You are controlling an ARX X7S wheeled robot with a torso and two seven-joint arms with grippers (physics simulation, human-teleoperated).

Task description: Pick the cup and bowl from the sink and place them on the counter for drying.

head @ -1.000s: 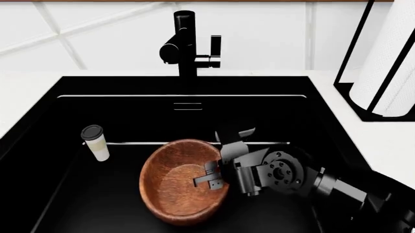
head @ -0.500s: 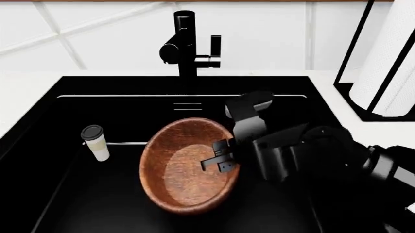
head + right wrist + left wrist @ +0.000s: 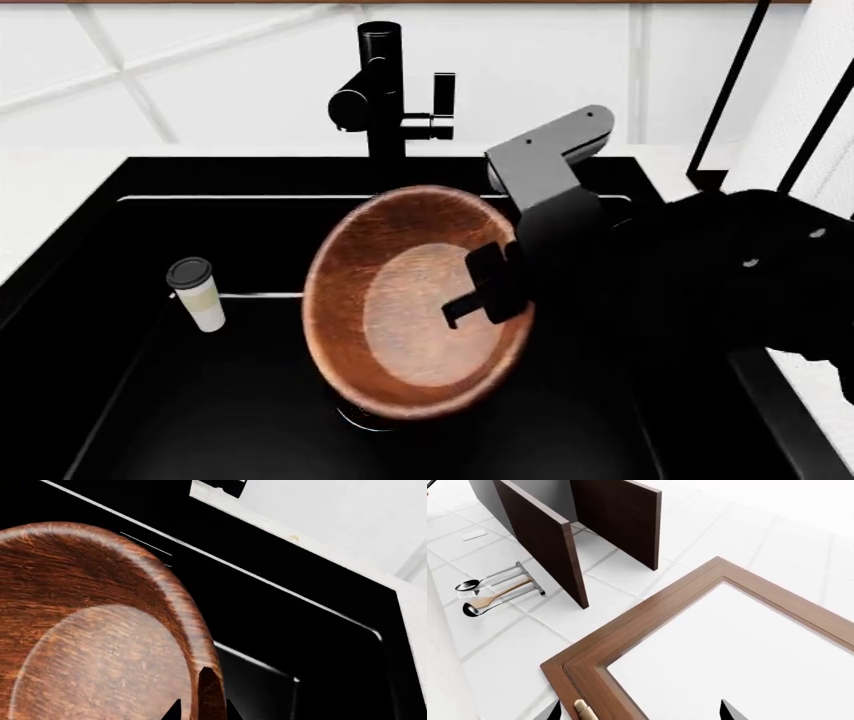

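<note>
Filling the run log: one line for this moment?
right tool: shut on bowl rim, lifted over sink | cup: in sink | left tool: unseen

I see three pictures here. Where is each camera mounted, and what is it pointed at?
Head view: on the robot's head, looking down into the sink; shows the right end effector holding the tilted bowl, the cup standing apart.
Left wrist view: near the left end effector, facing a tiled wall and wood-framed panel; only its dark fingertips show.
Right wrist view: near the right end effector, looking along the bowl's rim.
The head and right wrist views share bowl and sink.
</note>
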